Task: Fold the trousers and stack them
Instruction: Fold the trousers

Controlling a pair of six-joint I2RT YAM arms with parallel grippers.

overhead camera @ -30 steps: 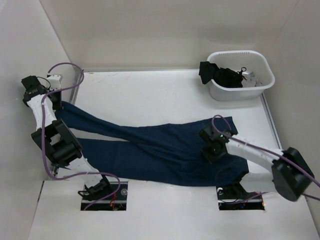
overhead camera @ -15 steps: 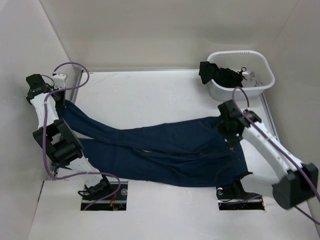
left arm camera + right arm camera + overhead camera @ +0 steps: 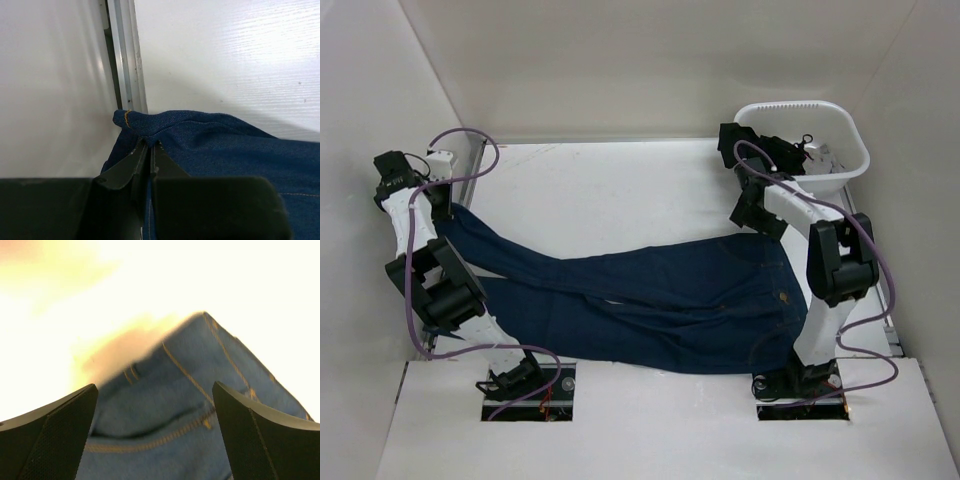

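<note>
The trousers (image 3: 650, 300) are lying flat across the near half of the surface (image 3: 620, 190), with the two legs running toward the left edge and the waist sitting by the right edge. The left tool (image 3: 150, 145) is pinching one leg hem (image 3: 127, 119) hard against the left edge, its jaws closed down to a slit on the denim. The right tool (image 3: 154, 386) is hanging above the waistband corner (image 3: 205, 320) with its jaws spread wide and nothing between them. The cloth is looking thick and limp: it is likely weighing enough to drag and sag when lifted, bunching where it is gripped rather than sliding, so the firm double-stitched edges, hem and waistband, are probably offering the surest hold. A grip at mid-leg is likely pulling up only one layer. At the far right corner a white basket (image 3: 850, 165) is holding a black garment (image 3: 770, 155), partly spilling over its left rim, with something pale beside it that is too small to identify.
</note>
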